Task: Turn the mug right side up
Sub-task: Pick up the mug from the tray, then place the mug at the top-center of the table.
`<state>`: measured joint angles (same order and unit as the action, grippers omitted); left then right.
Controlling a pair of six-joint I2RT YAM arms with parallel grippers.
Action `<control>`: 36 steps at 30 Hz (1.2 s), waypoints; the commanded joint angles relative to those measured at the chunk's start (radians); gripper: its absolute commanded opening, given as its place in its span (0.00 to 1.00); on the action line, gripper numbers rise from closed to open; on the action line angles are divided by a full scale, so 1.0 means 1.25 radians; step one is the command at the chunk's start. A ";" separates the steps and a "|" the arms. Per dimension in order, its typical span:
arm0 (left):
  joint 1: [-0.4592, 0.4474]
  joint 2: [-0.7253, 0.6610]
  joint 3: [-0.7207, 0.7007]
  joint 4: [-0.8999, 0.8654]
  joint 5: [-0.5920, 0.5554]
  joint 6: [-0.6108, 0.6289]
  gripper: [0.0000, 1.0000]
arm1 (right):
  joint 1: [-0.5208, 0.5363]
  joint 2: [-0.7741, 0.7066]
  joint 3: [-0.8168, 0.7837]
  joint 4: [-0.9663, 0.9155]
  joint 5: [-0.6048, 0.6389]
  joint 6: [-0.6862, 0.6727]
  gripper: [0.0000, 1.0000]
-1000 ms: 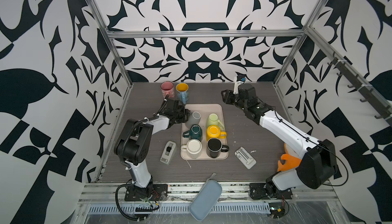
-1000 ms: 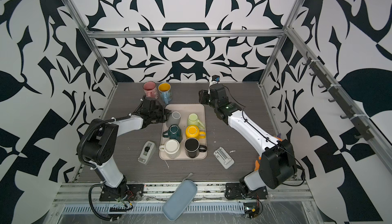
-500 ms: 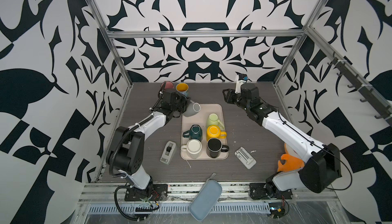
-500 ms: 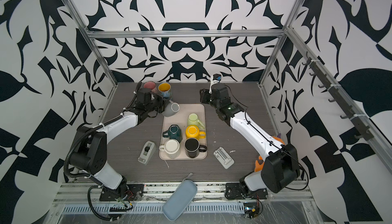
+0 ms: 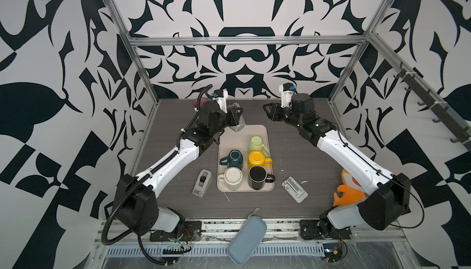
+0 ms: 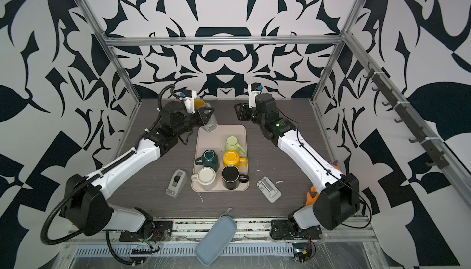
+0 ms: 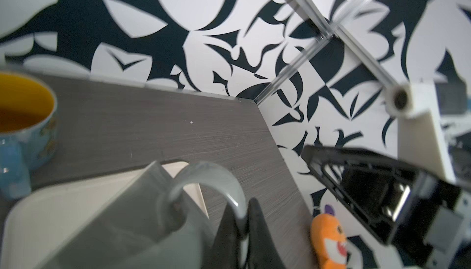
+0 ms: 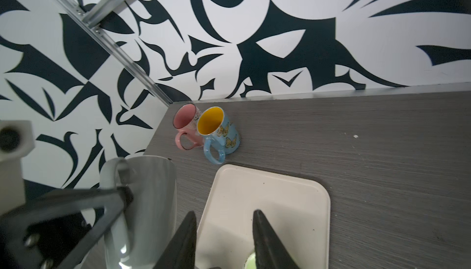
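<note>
Mug (image 5: 239, 125), grey, is in the air over the far-left corner of the tray (image 5: 257, 130) and not touching it. It is tilted, with the base facing down and toward the near side, so it is not right side up yet.

Step in hand, by my read, is the flip itself: the mug is off the tray and part-way round.

Left gripper (image 5: 235, 114) has it by the handle (image 7: 214, 176). In the left wrist view the jaws are pinched together on the handle loop, and the mug body hangs off to one side of them. The hold is on the handle only, so the mug could swing or slip as the wrist rolls.

Next move calls for more wrist roll until the mouth faces up. After that it goes down base-first onto a flat spot and the jaws let go. A likely spot is the table (image 5: 288, 150) at far left, where the pink mug (image 8: 186, 121) and blue mug (image 8: 221, 130) stand upright side by side. That is a guess only.

Right gripper (image 5: 267, 111) hangs over the table just right of the tray's far end, well apart from the mug. Its jaws are apart with nothing between them, and they touch nothing.
</note>
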<state>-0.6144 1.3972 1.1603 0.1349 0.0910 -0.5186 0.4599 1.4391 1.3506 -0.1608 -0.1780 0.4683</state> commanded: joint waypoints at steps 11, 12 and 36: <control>-0.184 -0.087 -0.118 0.264 -0.380 0.707 0.00 | -0.013 0.003 0.134 -0.046 -0.207 -0.060 0.47; -0.191 -0.084 -0.124 0.277 -0.391 0.738 0.00 | -0.014 0.006 0.143 -0.051 -0.224 -0.064 0.49; -0.267 -0.017 -0.234 0.541 -0.474 1.256 0.00 | -0.015 0.100 0.341 -0.386 -0.401 -0.259 0.61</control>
<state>-0.9440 1.4040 0.8608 0.7010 -0.5133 0.9867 0.4343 1.5661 1.7329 -0.5915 -0.6544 0.1940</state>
